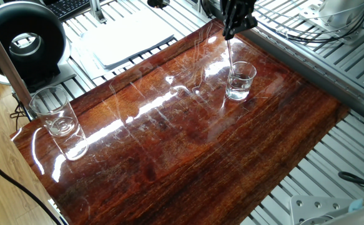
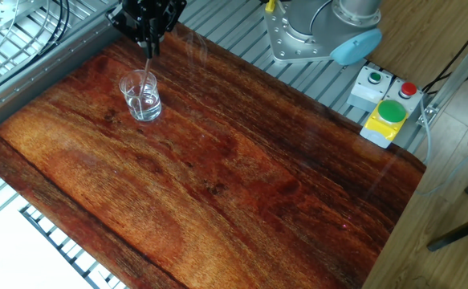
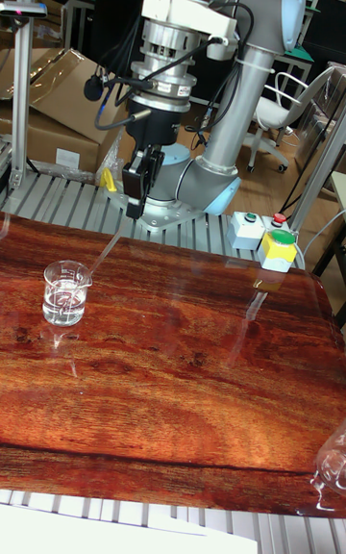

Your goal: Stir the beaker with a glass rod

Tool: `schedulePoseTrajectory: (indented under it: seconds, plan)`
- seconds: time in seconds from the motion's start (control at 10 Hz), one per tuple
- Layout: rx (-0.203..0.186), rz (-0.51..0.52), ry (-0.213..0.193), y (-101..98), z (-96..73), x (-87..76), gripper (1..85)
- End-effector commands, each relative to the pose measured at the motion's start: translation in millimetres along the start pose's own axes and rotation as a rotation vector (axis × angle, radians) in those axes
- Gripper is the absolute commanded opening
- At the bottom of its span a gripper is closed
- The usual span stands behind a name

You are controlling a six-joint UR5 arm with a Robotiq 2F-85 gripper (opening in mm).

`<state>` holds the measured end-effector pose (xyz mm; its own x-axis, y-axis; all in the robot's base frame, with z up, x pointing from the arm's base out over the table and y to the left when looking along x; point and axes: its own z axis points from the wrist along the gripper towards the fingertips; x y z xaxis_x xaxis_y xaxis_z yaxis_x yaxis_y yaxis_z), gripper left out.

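The small clear beaker point(image 1: 240, 81) point(image 2: 141, 96) point(image 3: 65, 292) stands upright on the wooden board point(image 1: 169, 144), near the board's corner, with a little clear liquid in it. My gripper point(image 1: 231, 31) point(image 2: 148, 42) point(image 3: 135, 210) hangs above and just beside it, shut on the top of the glass rod point(image 1: 231, 56) point(image 2: 146, 71) point(image 3: 101, 261). The rod slants down from the fingers, and its lower end is inside the beaker.
A taller clear tumbler point(image 1: 54, 112) stands at the board's opposite corner. A black round device point(image 1: 22, 44) and white sheets point(image 1: 128, 37) lie beyond the board. A box with green and red buttons point(image 2: 386, 108) and the arm's base point(image 2: 314, 32) sit on the slatted metal table.
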<state>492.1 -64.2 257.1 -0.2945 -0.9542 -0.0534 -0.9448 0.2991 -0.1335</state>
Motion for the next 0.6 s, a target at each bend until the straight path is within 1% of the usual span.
schedulePoseTrajectory:
  seconds: [0.0, 0.3, 0.5]
  plan:
    - [0.001, 0.004, -0.016, -1.4, -0.1, -4.8, 5.7]
    - [0.001, 0.003, -0.018, -1.6, 0.3, -5.3, 6.0]
    - [-0.008, 0.011, -0.019, 0.3, 0.5, -5.7, 6.7]
